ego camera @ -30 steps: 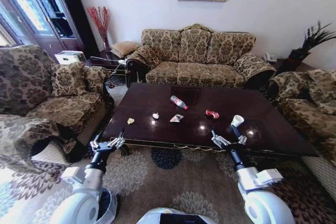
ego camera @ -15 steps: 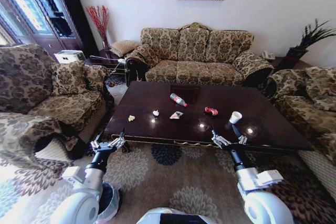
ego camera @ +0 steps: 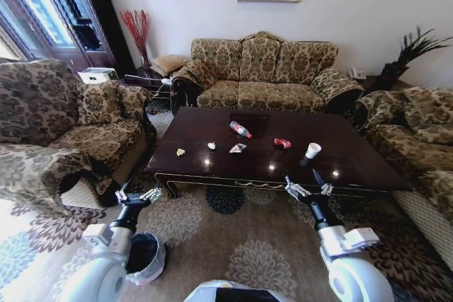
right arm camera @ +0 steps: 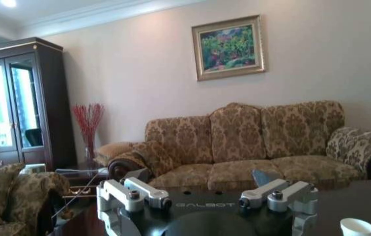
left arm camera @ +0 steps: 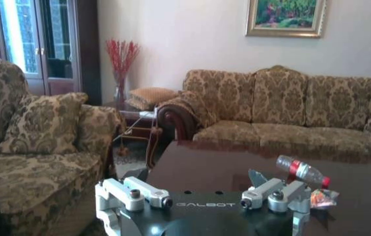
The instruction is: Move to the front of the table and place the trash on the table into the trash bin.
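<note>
On the dark surface: bottle, red wrapper, white cup, snack bag, two small scraps. Trash bin on the carpet beside the left arm. Left gripper short of the near edge, right gripper at it; both fingers spread apart, empty.

Table top: glossy dark wood, mirror-like, carved trim. Bottle: clear plastic. Cup: matt white paper. Trash bin: black, thin translucent plastic liner. Sofa: patterned woven cloth. Rug: matt pile.
</note>
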